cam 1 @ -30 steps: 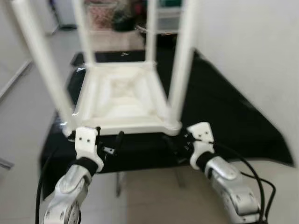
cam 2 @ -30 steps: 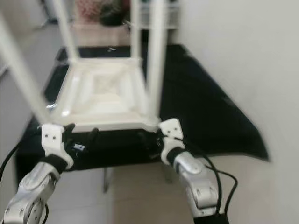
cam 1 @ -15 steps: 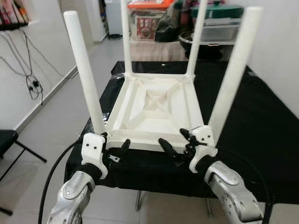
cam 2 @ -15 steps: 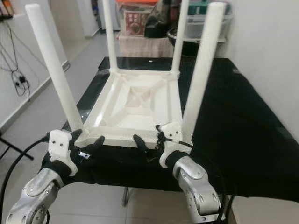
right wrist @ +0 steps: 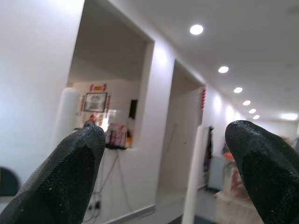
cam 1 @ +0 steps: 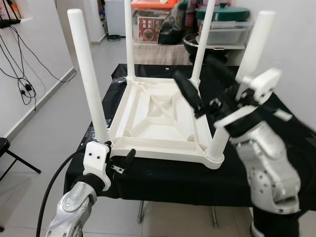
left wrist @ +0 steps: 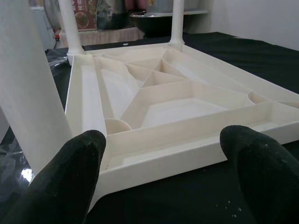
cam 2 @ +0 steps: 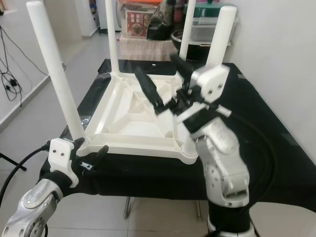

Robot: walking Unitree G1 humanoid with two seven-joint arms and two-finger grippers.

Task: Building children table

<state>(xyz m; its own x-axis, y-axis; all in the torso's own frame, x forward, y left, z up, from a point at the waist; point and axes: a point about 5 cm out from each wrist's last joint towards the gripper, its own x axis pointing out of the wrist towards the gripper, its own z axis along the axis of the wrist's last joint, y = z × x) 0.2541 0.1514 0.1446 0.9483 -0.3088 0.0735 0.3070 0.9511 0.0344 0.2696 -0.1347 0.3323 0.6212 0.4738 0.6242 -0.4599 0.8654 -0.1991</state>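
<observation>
— Where's the table (cam 1: 163, 116)?
— Upside down on the black bench (cam 1: 276, 163), four legs up, near the front edge.
— Left pincer (cam 1: 120, 159)?
— Low at the near corner, fingers (left wrist: 70, 177) apart, just short of the rim.
— And the right pincer (cam 2: 165, 81)?
— Raised above the table, by the near right leg (cam 1: 242, 79), fingers spread, gripping nothing.

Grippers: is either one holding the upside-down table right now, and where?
Nothing is held. The left gripper sits open at the white table's near edge; the right gripper is raised above it, open.
</observation>
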